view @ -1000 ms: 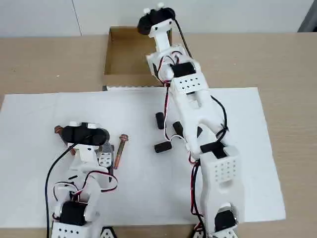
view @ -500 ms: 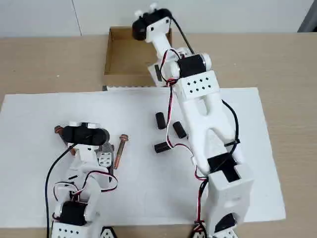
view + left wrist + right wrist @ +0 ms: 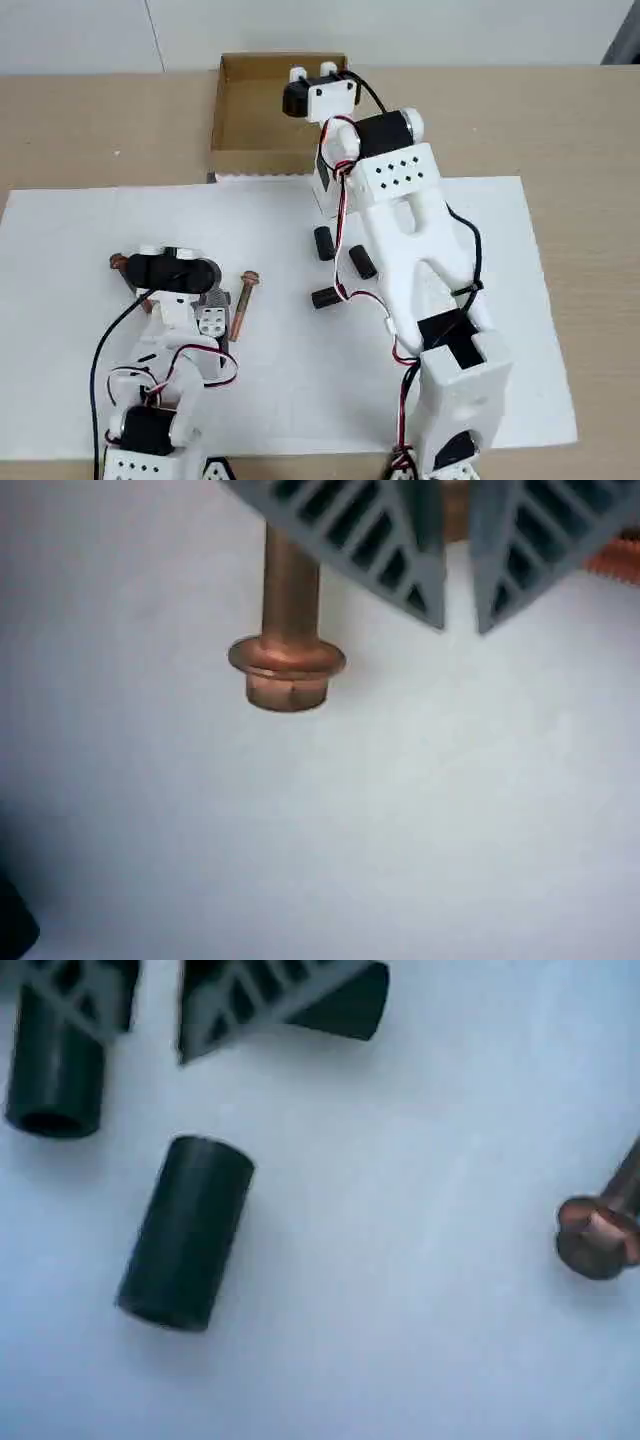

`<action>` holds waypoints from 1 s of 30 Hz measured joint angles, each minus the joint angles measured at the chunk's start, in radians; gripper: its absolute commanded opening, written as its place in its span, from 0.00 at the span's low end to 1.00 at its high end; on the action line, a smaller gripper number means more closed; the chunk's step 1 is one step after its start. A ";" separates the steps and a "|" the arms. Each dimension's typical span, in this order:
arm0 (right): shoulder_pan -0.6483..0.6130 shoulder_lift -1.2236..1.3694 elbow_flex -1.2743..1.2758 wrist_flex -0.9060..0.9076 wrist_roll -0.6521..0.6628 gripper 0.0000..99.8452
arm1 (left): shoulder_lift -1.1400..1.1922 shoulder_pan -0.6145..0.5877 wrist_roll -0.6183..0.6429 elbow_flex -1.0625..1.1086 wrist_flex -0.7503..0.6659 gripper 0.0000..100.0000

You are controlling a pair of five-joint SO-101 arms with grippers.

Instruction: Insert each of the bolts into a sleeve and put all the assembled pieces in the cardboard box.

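Fingers (image 3: pixel 250 990) of the right gripper (image 3: pixel 155 1045) stood close together with a thin slit between them, pinching nothing. Taking the loose sleeve (image 3: pixel 185 1230) looked like the step in hand. The jaws would need to spread wider than the barrel, settle across its round side and leave both bore ends free. That sleeve lay just past the tips, apart from them. A second sleeve (image 3: pixel 50 1080) was partly covered by one finger, a third sleeve (image 3: pixel 345 1005) by the other. All three sat mid-frame in the high view, below the cardboard box (image 3: pixel 255 115). The left gripper (image 3: pixel 460 630), also nearly closed, hung over a bolt (image 3: pixel 288 670) at lower left.
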 measured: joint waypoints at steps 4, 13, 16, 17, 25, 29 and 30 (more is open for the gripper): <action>-0.029 0.015 0.035 0.002 -0.028 0.03 | 0.000 0.000 0.000 0.000 0.000 0.01; -0.066 0.147 0.035 -0.002 -0.029 0.14 | 0.000 0.000 0.000 0.000 0.000 0.01; -0.072 0.184 0.035 -0.018 -0.029 0.13 | 0.000 0.000 0.000 0.000 0.000 0.01; -0.072 0.193 0.035 -0.029 -0.023 0.13 | 0.000 0.000 0.000 0.000 0.000 0.01; -0.072 0.250 0.035 -0.097 -0.009 0.13 | 0.000 0.000 0.000 0.000 0.000 0.01; -0.072 0.282 0.035 -0.121 -0.009 0.13 | 0.000 0.000 0.000 0.000 0.000 0.01; -0.072 0.288 0.035 -0.123 -0.009 0.13 | 0.000 0.000 0.000 0.000 0.000 0.01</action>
